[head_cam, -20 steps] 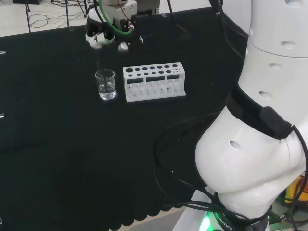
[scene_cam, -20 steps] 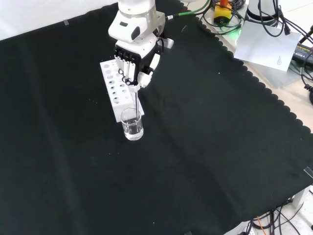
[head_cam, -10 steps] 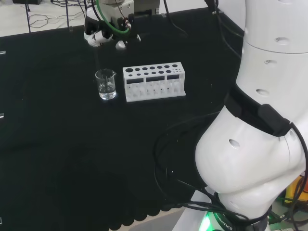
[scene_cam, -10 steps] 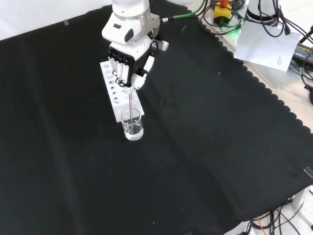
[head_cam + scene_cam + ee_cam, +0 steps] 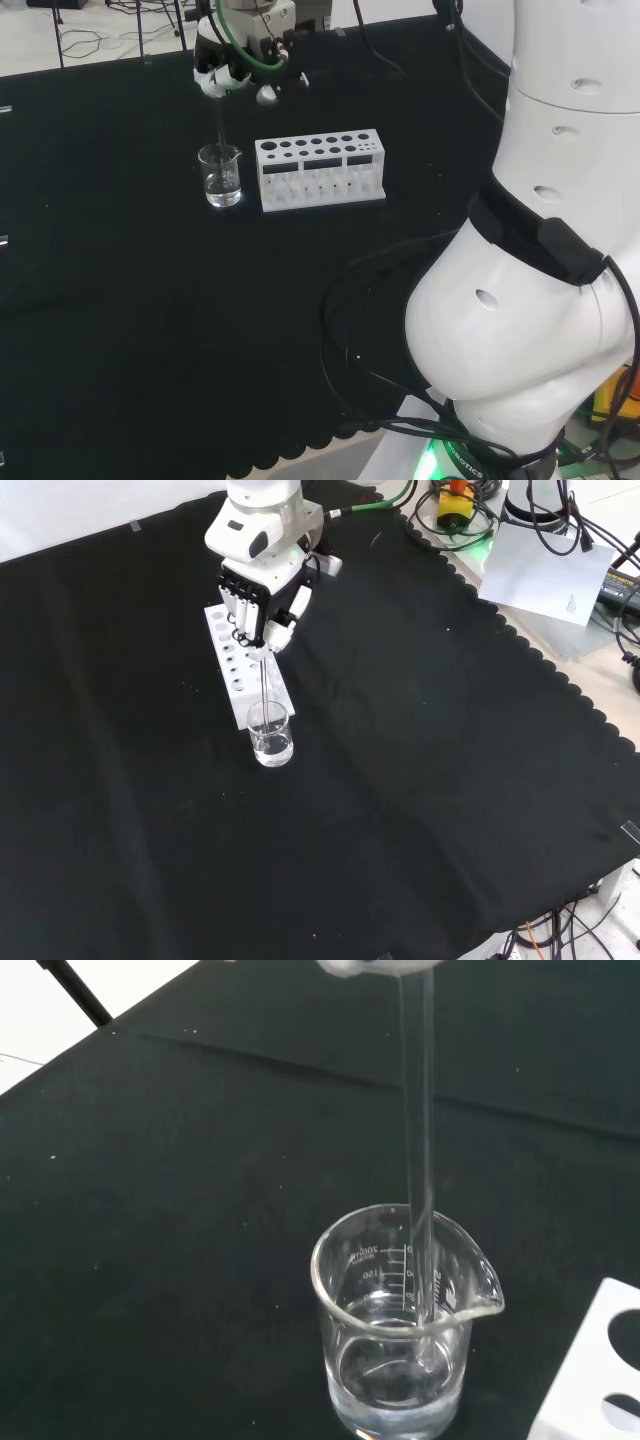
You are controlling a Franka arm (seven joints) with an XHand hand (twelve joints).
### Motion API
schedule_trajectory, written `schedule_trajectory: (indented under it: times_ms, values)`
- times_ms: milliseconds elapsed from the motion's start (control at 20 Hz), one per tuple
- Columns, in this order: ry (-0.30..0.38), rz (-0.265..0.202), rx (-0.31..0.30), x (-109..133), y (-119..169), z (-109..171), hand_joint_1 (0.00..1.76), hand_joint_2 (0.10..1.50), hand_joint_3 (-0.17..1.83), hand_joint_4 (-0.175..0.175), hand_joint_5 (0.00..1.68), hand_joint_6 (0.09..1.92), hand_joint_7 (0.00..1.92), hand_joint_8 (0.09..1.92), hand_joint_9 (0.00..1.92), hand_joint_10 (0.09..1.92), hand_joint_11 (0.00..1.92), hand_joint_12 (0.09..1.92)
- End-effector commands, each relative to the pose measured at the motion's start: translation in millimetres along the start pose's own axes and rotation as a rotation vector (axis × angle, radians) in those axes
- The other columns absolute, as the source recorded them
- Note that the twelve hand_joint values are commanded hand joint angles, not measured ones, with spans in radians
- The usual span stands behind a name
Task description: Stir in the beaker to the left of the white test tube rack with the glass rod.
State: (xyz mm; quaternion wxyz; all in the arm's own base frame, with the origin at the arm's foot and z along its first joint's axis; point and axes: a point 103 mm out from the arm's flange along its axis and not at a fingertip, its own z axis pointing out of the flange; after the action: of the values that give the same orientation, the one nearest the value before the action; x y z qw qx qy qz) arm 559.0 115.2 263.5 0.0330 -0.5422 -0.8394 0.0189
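Glass rod (image 5: 417, 1160) is held pinched in the curled fingers of the hand (image 5: 258, 600), its tip apparently dipped in the liquid of the beaker (image 5: 270, 734) mid-cloth by the rack (image 5: 320, 169), so stirring seems under way.

Head and front views, a quarter-turn apart, share the beaker (image 5: 221, 176).
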Motion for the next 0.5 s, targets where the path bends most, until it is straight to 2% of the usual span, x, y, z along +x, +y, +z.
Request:
schedule_trajectory:
  times_ms: [50, 350, 500]
  values:
    - [-0.015, -0.01, 0.005, 13, -7, -1, 1.32, 1.08, -0.17, -0.175, 1.25, 0.36, 1.29, 0.78, 1.56, 0.8, 1.57, 0.74]
    - [-0.009, -0.047, 0.001, 29, 4, 3, 1.32, 1.08, -0.17, -0.175, 1.25, 0.36, 1.29, 0.78, 1.56, 0.8, 1.57, 0.74]
    - [0.004, -0.055, -0.015, 27, 12, 1, 1.32, 1.08, -0.17, -0.175, 1.25, 0.36, 1.29, 0.78, 1.56, 0.8, 1.57, 0.74]
